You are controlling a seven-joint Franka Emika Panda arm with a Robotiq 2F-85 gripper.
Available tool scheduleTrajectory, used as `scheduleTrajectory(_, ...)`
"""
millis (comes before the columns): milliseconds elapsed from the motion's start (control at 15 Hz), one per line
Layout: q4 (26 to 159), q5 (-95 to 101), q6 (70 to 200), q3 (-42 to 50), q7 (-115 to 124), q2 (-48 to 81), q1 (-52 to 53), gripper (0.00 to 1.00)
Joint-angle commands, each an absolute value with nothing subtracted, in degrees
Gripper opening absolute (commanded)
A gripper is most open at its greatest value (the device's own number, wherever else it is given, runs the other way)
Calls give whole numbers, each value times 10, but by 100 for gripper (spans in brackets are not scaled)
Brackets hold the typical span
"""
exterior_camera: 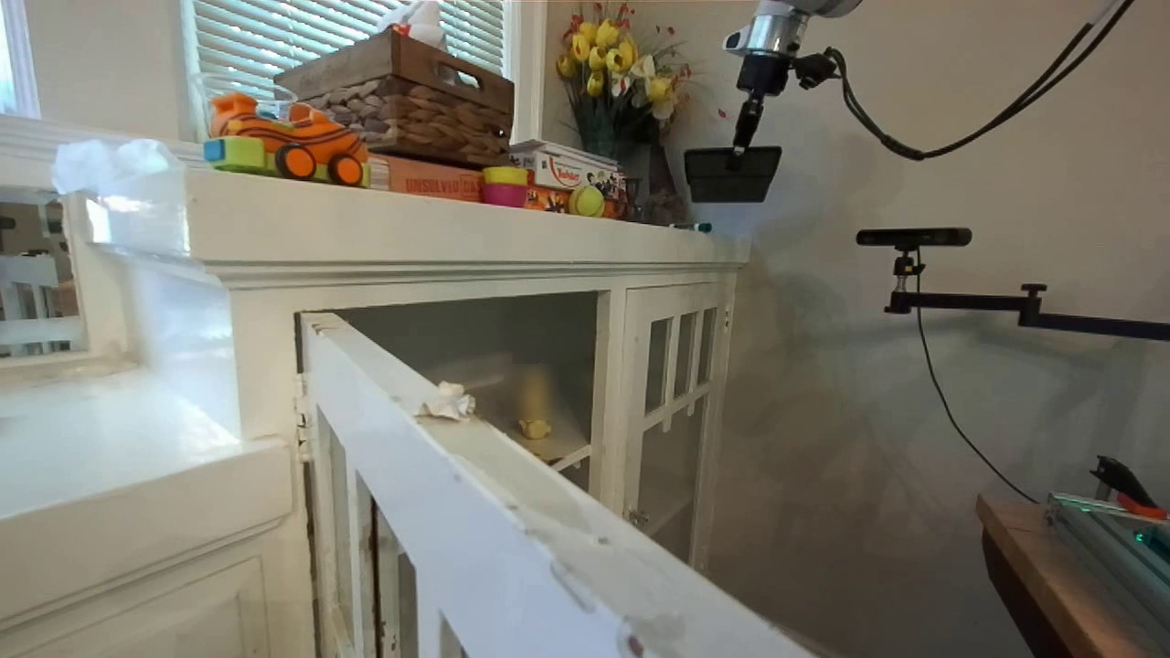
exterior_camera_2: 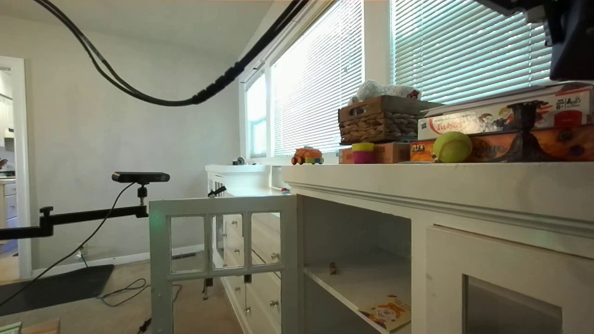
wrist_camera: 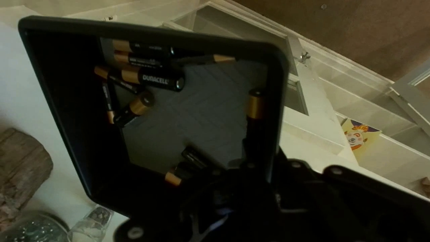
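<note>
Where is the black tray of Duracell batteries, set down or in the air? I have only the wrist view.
Observer: In the air: an exterior view shows the gripper holding the black tray at its rim, apart from the cabinet top.
Operator: Is any ball up on that cabinet top?
Observer: Yes, a tennis ball, near the Twister box.
Operator: Any toy with wheels there?
Observer: Yes, an orange, black-striped toy vehicle, in both exterior views.

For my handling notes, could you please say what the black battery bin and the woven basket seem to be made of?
Black battery bin: probably matte plastic, given its even walls and smooth, rounded corners. Woven basket: likely dull plant fibre, showing thick plaited strands, topped by flat boards, seemingly wooden.
</note>
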State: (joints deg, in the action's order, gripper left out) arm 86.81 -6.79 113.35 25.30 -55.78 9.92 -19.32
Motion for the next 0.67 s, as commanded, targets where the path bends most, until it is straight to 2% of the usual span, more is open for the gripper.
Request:
scheduleTrajectory(0, 920, -26, 1159, 230, -522, 52, -209, 3)
scheduleTrajectory(600, 972, -20, 1182, 230, -503, 41, -235, 3)
